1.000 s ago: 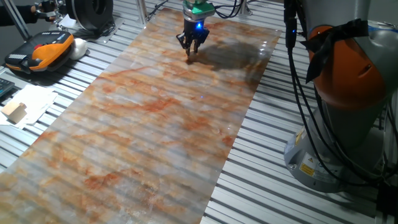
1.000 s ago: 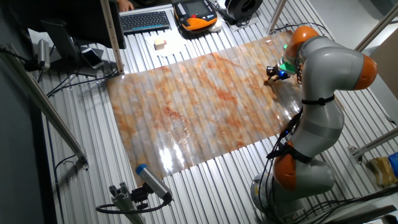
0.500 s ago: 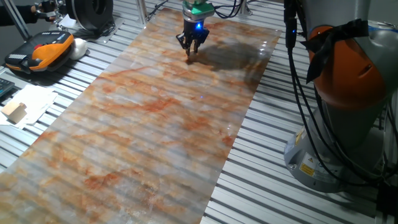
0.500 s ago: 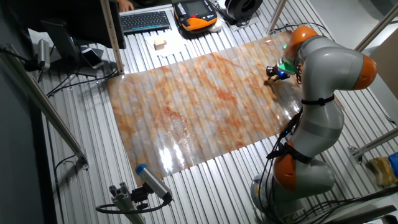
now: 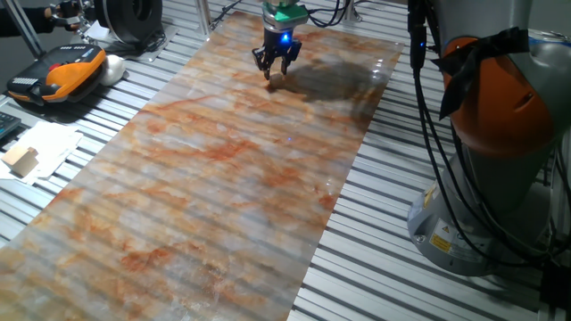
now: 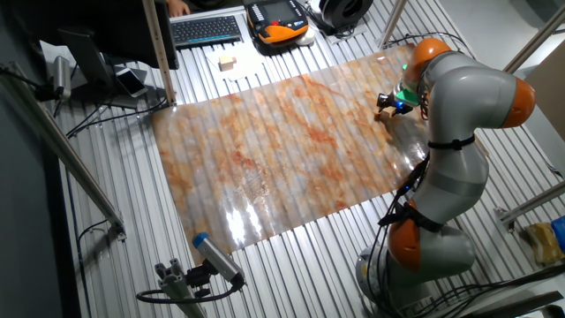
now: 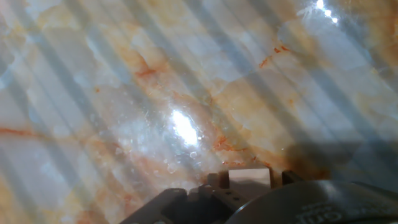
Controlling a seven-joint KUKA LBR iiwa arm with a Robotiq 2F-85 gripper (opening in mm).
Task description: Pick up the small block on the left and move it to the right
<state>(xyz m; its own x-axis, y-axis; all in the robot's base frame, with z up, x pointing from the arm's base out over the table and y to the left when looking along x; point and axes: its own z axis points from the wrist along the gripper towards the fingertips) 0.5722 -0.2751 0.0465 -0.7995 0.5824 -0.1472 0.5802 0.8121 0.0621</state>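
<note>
The small block [image 7: 250, 176] is a tiny light-tan cube. In the hand view it sits between my two fingers at the bottom edge. My gripper [image 5: 272, 73] is at the far end of the marbled sheet [image 5: 223, 178], part open around the block and just above the surface. In the one fixed view the block [image 5: 271, 78] shows only as a tan speck at the fingertips. In the other fixed view the gripper [image 6: 382, 110] is at the sheet's right end, and the block is too small to make out there.
A larger pale wooden block [image 5: 20, 160] lies on white paper left of the sheet, also in the other fixed view [image 6: 228, 63]. An orange-black pendant [image 5: 62, 71] and a keyboard [image 6: 206, 29] lie nearby. The arm's base [image 5: 500, 134] stands beside the sheet.
My gripper has opened wider with the block between its fingers. Nothing else has moved.
</note>
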